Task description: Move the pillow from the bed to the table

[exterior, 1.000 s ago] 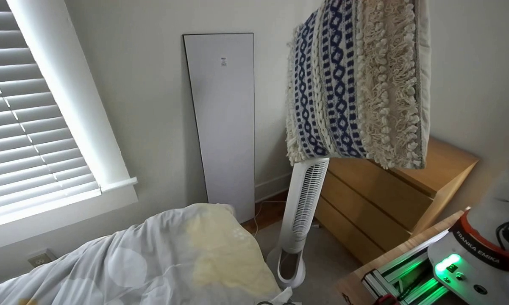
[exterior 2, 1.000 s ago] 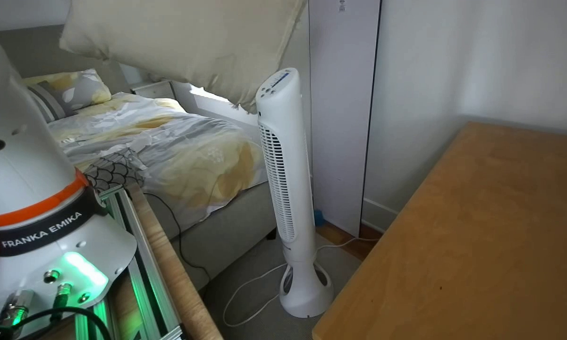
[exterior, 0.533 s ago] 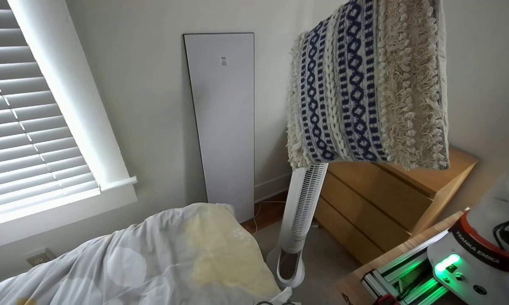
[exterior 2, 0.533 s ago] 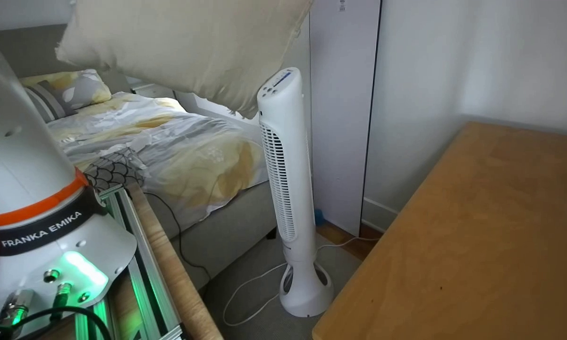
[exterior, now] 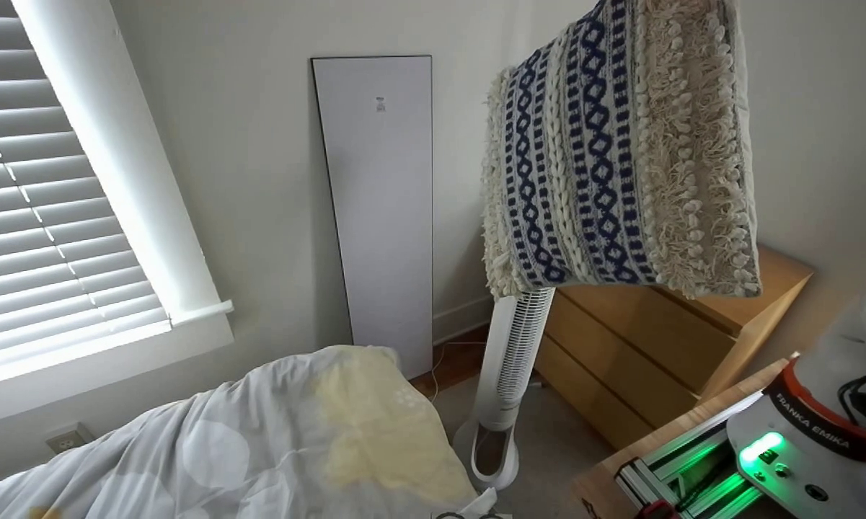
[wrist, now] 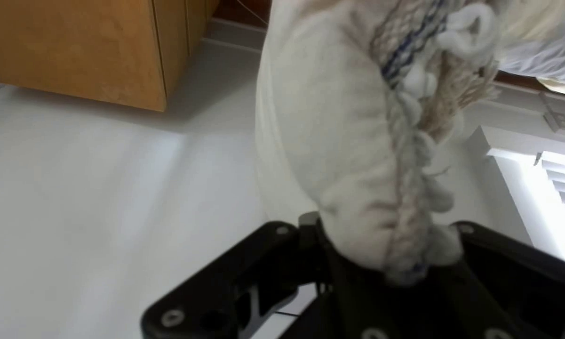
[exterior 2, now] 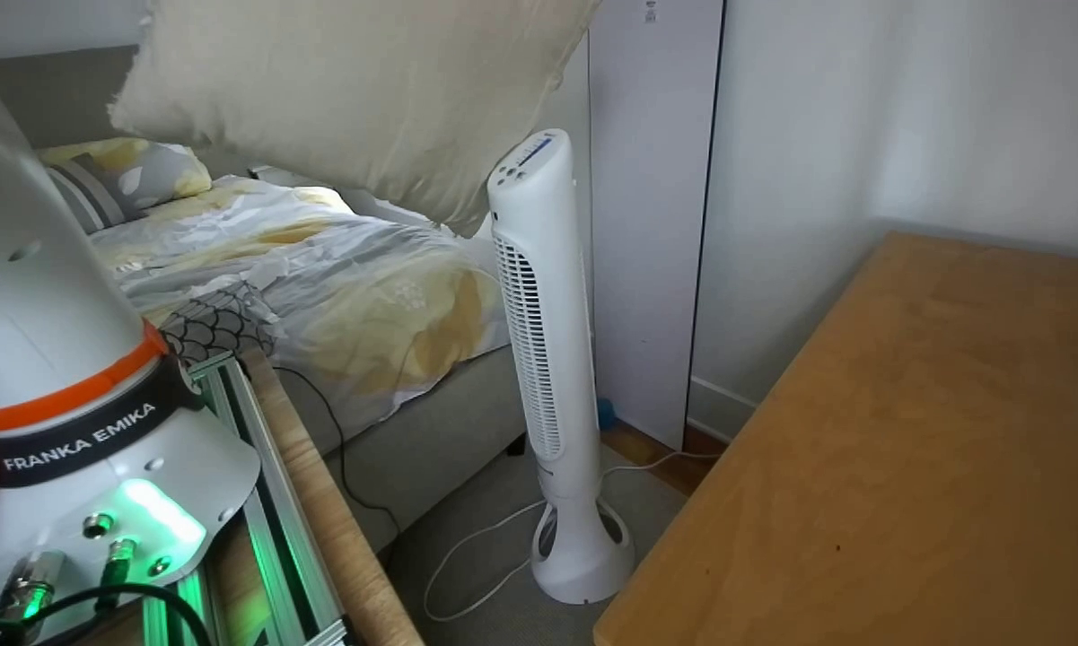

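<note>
The pillow hangs tilted in the air, its navy-and-white woven face with cream fringe (exterior: 591,151) and its plain cream back (exterior 2: 350,99) each in an exterior view. In the wrist view my gripper (wrist: 385,252) is shut on an edge of the pillow (wrist: 334,108). The gripper and the pillow's top are out of frame in both exterior views. The bed (exterior: 259,447), also in an exterior view (exterior 2: 386,314), is below. The table is a tan chest of drawers (exterior: 779,281); its flat top (exterior 2: 898,449) is bare where it shows, and it appears in the wrist view (wrist: 75,47).
A tall white tower fan (exterior: 512,367) stands between bed and chest. Its head (exterior 2: 534,161) overlaps the pillow's low corner; I cannot tell if they touch. A white panel (exterior: 382,202) leans on the wall. The robot base (exterior 2: 81,431) sits on a wooden stand.
The pillow has sunk a little in both exterior views. It swung toward the chest side, then slightly back. The arm's lower links turned slightly. The grip on it stays.
</note>
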Tool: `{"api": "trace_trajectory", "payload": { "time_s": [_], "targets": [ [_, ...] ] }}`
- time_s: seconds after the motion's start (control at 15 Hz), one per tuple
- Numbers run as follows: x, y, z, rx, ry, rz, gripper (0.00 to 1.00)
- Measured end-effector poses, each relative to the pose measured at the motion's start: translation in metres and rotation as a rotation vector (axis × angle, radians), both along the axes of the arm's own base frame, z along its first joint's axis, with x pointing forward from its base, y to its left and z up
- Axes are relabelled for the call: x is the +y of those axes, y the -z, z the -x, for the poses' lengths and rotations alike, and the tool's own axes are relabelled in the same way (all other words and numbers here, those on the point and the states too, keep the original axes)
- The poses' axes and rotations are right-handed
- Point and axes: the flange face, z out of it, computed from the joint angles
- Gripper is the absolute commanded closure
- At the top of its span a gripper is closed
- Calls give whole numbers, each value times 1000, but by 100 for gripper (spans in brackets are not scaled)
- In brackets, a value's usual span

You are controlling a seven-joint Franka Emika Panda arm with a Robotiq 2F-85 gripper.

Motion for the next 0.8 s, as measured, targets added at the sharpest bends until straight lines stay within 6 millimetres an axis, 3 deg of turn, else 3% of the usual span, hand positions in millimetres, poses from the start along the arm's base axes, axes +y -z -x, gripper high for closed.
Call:
{"api": "trace_trajectory", "payload": {
  "time_s": [0.2,0.33,0.8],
  "targets": [
    [-15,2,-13,-2,41,-3,96],
    [-29,-10,-18,-41,75,-14,96],
    [-88,-99,2,-242,199,-67,96]
  ]
}}
